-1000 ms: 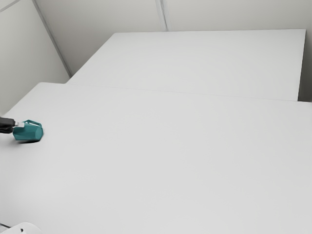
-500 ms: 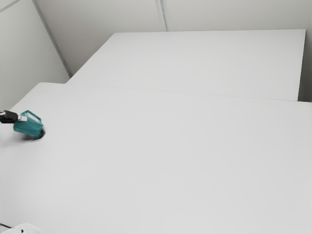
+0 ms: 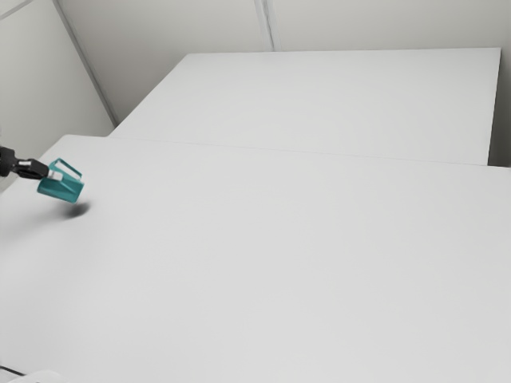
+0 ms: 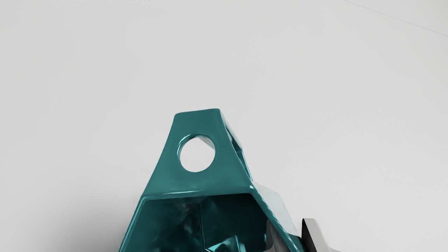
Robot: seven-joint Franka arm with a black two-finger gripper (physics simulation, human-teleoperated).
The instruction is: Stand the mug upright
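One teal mug (image 3: 61,189) hangs tilted in the air at the exterior view's left, apart from the single dark shadow (image 3: 77,210) beneath it on the white tabletop (image 3: 263,263), its mouth toward the one black two-finger gripper (image 3: 53,175) and its base angled down toward the exterior view's right. The gripper is clamped on one wall of the mug, with one finger (image 4: 277,239) inside the mouth and the other (image 4: 315,232) outside. The mug's one handle (image 4: 196,183), pierced by one round hole in the wrist view, points up and away from the tabletop.
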